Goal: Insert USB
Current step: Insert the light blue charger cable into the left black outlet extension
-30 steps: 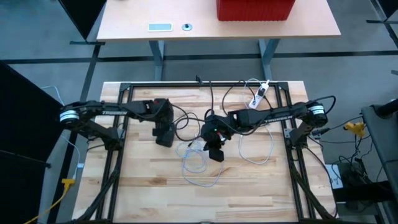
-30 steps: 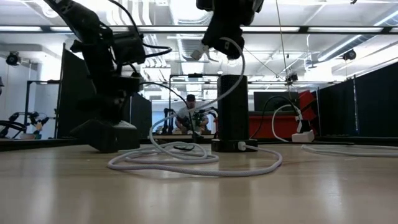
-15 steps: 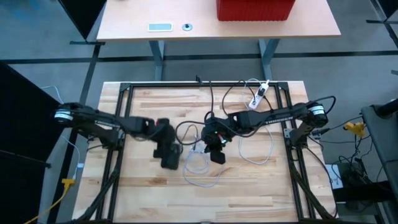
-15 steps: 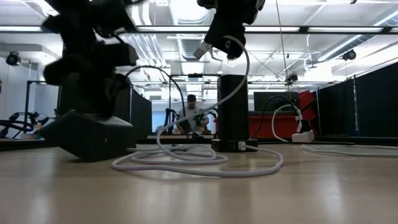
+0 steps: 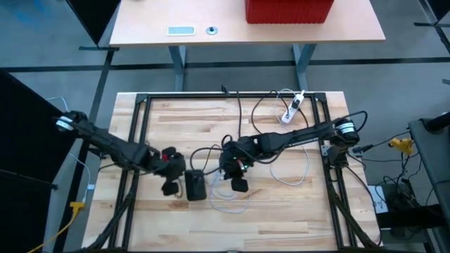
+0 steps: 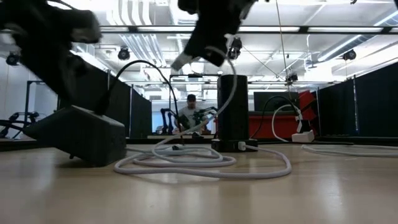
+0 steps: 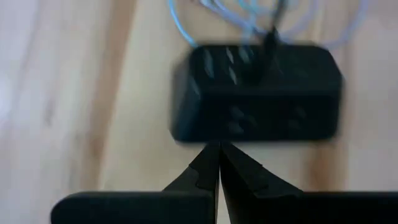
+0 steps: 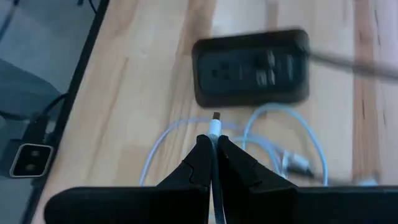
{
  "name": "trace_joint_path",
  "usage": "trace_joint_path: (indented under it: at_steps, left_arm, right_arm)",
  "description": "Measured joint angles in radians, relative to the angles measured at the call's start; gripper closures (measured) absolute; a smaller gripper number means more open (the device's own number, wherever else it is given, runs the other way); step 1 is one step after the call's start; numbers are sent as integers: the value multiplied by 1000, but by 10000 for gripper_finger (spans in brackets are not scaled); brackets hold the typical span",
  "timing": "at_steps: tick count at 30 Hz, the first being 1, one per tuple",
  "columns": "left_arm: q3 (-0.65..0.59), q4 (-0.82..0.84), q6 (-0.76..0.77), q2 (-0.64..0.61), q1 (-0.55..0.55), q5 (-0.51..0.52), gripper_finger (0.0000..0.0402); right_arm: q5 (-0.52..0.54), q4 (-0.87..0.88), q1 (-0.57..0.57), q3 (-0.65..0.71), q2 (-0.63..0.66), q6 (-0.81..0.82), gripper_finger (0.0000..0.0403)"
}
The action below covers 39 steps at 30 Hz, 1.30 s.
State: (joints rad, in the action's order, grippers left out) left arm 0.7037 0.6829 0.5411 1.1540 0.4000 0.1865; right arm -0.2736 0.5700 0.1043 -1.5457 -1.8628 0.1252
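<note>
Two grippers are at work over my wooden table (image 5: pixel 281 218). My right gripper (image 8: pixel 213 144) has its fingers pinched tight on a white USB cable (image 8: pixel 214 127), the plug tip poking out just past the fingertips. From it, the black power strip (image 8: pixel 250 67) with its outlets and USB ports lies at twelve o'clock, near but not touching. In the high view that power strip sits at about nine o'clock of the right gripper, between the two arms. My left gripper (image 7: pixel 219 152) is fully closed on nothing, its tips just beside the strip's near edge. Loose white cable coils (image 5: pixel 226 202) lie on the wood around the strip.
</note>
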Motion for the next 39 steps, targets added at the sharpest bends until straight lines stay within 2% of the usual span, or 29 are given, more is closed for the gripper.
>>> trace_joint_path:
  at_steps: [10,17,24,28,39]
  left_arm:
    - [-108,-71,155,24,202,76,401]
    - [-215,-244,156,85,204,145,402]
    - [-241,-397,156,140,188,189,402]
    - [-221,-482,145,181,176,194,402]
    - [-184,-486,125,216,108,270,402]
  right_arm:
    - [15,136,-26,-311,-247,-165,403]
    - [14,203,-44,-483,-362,-225,403]
    - [24,225,-51,-500,-398,-245,403]
    - [118,233,-50,-502,-394,-279,403]
    - [94,334,-40,-507,-392,-353,403]
